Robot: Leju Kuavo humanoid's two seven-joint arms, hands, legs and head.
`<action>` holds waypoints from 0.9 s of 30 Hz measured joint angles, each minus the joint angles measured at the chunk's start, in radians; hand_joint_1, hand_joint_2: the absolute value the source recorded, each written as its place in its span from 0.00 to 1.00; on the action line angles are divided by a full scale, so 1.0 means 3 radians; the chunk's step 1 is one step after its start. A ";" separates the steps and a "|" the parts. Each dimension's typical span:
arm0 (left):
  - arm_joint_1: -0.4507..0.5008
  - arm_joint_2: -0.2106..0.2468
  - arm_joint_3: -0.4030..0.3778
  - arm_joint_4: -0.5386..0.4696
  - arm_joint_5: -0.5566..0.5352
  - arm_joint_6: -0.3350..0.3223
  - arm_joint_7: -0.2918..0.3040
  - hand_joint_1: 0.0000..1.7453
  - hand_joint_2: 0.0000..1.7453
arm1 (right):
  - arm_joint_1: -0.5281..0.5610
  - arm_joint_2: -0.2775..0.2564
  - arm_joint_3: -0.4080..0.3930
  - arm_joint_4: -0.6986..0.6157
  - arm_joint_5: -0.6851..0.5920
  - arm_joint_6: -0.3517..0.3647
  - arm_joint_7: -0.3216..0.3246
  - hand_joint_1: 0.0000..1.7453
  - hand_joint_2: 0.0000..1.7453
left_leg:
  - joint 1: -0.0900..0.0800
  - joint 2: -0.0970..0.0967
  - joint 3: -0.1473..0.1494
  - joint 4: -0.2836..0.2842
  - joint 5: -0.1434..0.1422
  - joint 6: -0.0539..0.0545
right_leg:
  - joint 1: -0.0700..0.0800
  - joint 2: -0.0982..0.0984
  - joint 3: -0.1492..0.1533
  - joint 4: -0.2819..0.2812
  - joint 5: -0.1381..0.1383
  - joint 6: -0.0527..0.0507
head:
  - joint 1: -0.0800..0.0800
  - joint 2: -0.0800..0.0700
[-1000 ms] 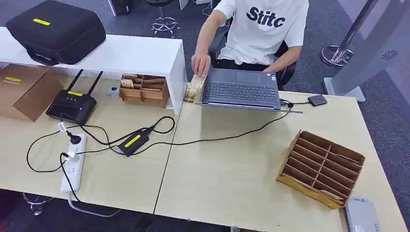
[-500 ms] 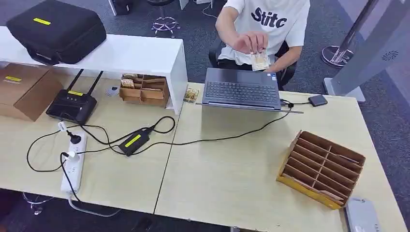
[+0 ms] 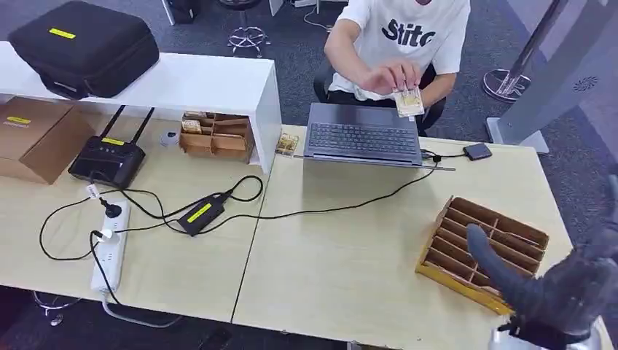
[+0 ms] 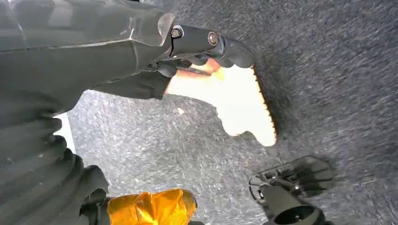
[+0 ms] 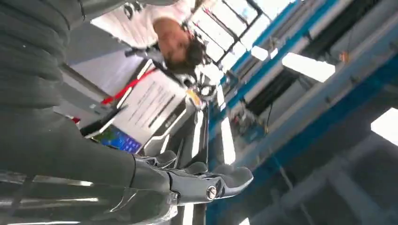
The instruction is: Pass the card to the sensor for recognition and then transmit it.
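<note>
A person seated behind the laptop [image 3: 364, 137] holds a pale card [image 3: 409, 101] in one hand above its far edge. A small stack of similar cards [image 3: 287, 143] lies on the table left of the laptop. The small black sensor [image 3: 478, 151] sits right of the laptop, wired to it. My right hand [image 3: 557, 288] is raised at the table's near right corner, over the wooden slotted rack [image 3: 466, 226], with fingers apart and nothing in it. In the right wrist view, the right hand [image 5: 187, 180] points up at the ceiling. My left hand [image 4: 197, 44] hangs over grey carpet, holding nothing.
A white shelf [image 3: 218, 84] carries a black case [image 3: 84, 44]. Below it are a cardboard box [image 3: 33, 135], a router [image 3: 109, 157], a wooden card box [image 3: 217, 135], a power strip [image 3: 111, 248] and a power brick [image 3: 200, 213] with trailing cables.
The person picked a card from the stack beside the laptop and lifted it in front of the chest. My right hand has come up into the head view at the lower right.
</note>
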State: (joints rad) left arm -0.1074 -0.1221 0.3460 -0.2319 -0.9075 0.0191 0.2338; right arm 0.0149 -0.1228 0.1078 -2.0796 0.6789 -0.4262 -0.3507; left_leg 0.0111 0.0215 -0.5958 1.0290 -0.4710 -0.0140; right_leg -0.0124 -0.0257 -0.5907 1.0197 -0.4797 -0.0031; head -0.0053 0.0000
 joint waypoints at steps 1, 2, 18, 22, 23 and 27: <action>-0.0013 0.0000 0.0000 0.0000 -0.0021 -0.0019 0.0013 0.00 1.00 | -0.0143 -0.0049 0.0072 0.0111 0.0066 0.0053 0.0077 0.00 1.00 | 0.0000 0.0000 0.0000 0.0000 0.0000 0.0000 | 0.0000 0.0000 0.0000 0.0000 0.0002 0.0001 | -0.0001 0.0000; -0.0031 0.0000 -0.0001 0.0000 -0.0047 -0.0041 0.0039 0.00 1.00 | -0.0304 -0.0107 0.0168 0.0273 0.0163 0.0117 0.0193 0.00 1.00 | 0.0000 0.0000 0.0000 0.0000 0.0003 -0.0001 | 0.0000 0.0000 0.0000 0.0001 0.0004 0.0001 | -0.0002 0.0000; -0.0158 -0.0037 -0.0122 0.0000 -0.0269 -0.0196 0.0172 0.00 1.00 | -0.1976 -0.0375 0.0881 0.2076 0.0968 0.0248 0.1101 0.00 1.00 | 0.0000 -0.0004 -0.0007 0.0003 0.0013 0.0001 | 0.0000 -0.0002 -0.0006 0.0002 0.0011 0.0000 | -0.0001 0.0000; -0.0177 -0.0064 -0.0184 0.0000 -0.0313 -0.0207 0.0187 0.00 1.00 | -0.2307 -0.0346 0.0934 0.2626 0.0997 0.0206 0.1184 0.46 1.00 | 0.0000 -0.0009 -0.0007 0.0004 0.0015 -0.0001 | 0.0000 -0.0005 -0.0006 0.0002 0.0013 0.0002 | -0.0003 0.0000; -0.0178 -0.0069 -0.0200 0.0000 -0.0318 -0.0211 0.0188 0.00 1.00 | -0.2344 -0.0341 0.0943 0.2726 0.1005 0.0185 0.1196 0.78 1.00 | 0.0000 -0.0010 -0.0007 0.0004 0.0015 -0.0001 | 0.0000 -0.0006 -0.0006 0.0002 0.0013 0.0002 | 0.0000 0.0000; -0.0179 -0.0080 -0.0230 0.0000 -0.0324 -0.0211 0.0200 0.00 1.00 | -0.2393 -0.0331 0.0966 0.2951 0.1020 0.0125 0.1197 0.87 1.00 | 0.0000 -0.0010 -0.0010 0.0004 0.0014 -0.0001 | 0.0000 -0.0005 -0.0008 0.0001 0.0013 0.0002 | -0.0001 0.0000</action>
State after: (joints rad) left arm -0.1610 -0.1461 0.2769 -0.2319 -1.0048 -0.0442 0.2937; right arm -0.7030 -0.2220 0.3975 -1.1943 0.9850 -0.3887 0.0084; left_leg 0.0109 0.0184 -0.5989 1.0302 -0.4667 -0.0142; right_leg -0.0123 -0.0274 -0.5930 1.0201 -0.4758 -0.0025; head -0.0057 0.0000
